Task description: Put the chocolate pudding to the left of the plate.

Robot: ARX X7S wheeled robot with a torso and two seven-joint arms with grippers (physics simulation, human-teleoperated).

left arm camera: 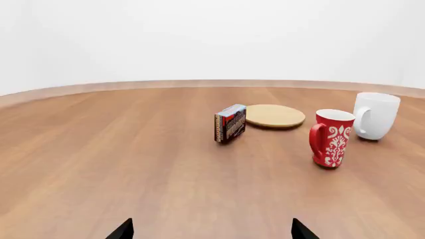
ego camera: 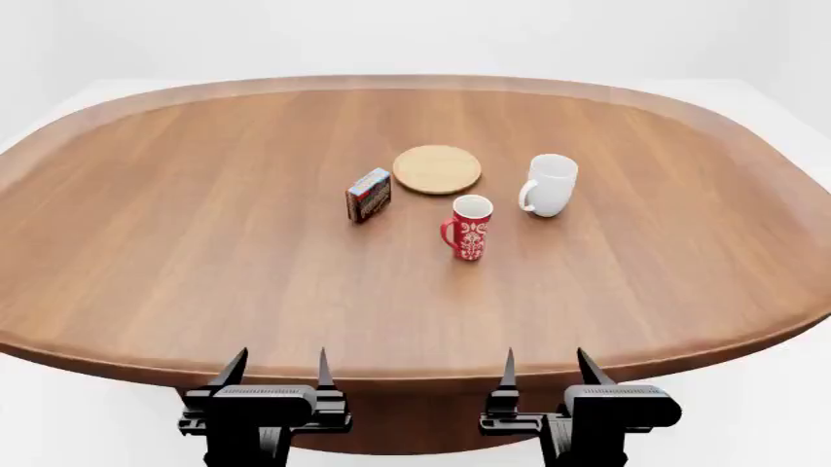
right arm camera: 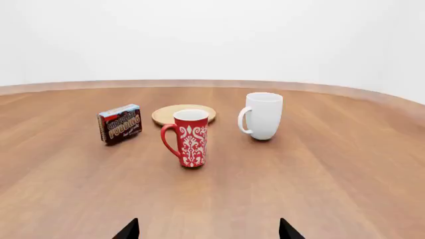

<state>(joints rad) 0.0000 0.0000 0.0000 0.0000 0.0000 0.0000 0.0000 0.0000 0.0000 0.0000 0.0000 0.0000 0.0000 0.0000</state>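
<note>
The chocolate pudding [ego camera: 369, 195] is a small carton standing on edge on the table, just left and a little nearer than the plate [ego camera: 438, 168], a flat round tan wooden disc. The carton also shows in the left wrist view [left arm camera: 230, 123] and right wrist view [right arm camera: 120, 123], with the plate behind it [left arm camera: 275, 115] [right arm camera: 183, 113]. My left gripper [ego camera: 276, 370] and right gripper [ego camera: 544, 368] are both open and empty at the table's near edge, far from the carton. Only their fingertips [left arm camera: 123, 230] [right arm camera: 129, 230] show in the wrist views.
A red patterned mug [ego camera: 469, 227] stands in front of the plate, and a white mug [ego camera: 551, 184] stands to the plate's right. The round wooden table [ego camera: 169, 272] spreads wide around them; its near rim lies just ahead of both grippers.
</note>
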